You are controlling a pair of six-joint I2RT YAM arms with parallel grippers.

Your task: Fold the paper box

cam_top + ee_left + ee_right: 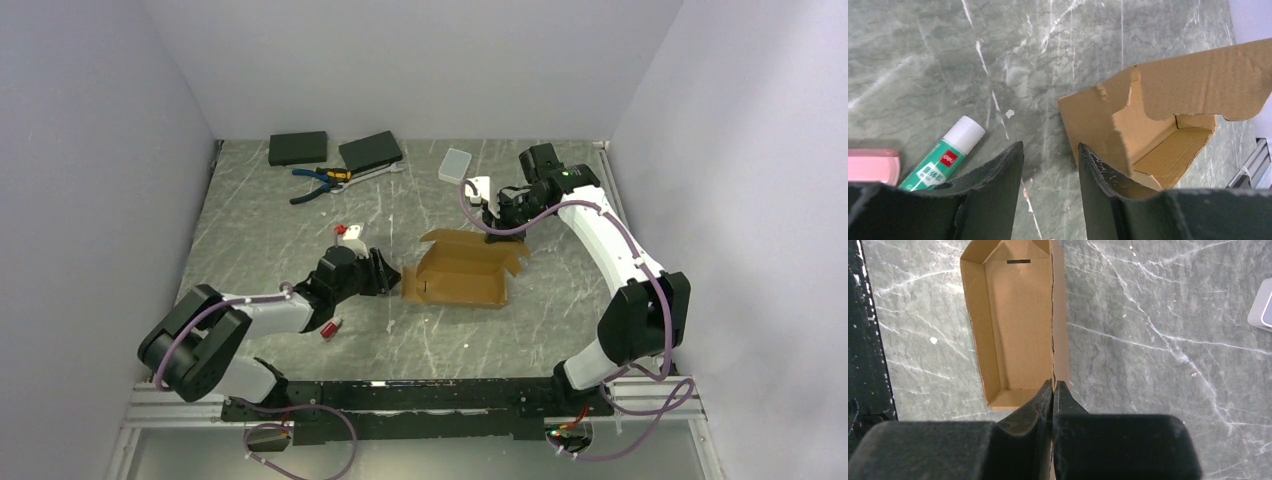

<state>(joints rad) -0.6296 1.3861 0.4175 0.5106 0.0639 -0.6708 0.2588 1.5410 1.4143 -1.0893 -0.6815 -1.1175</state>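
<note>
The paper box (462,272) sits mid-frame in the top view on the table (560,320), an open tray with its lid flap raised. The cardboard looks light, thin and easily creased, so it is probably best held by its walls. The right hand (1053,386) is clenched on the wall at the box's upper right. The left hand (1050,146) is parted at its left end. There is open room below the box in frame.

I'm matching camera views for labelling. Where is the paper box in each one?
Top external: paper box at table centre, between the arms.
Left wrist: right half, interior showing.
Right wrist: upper left, seen from above.
Shared landmark: veined grey tabletop.
</note>
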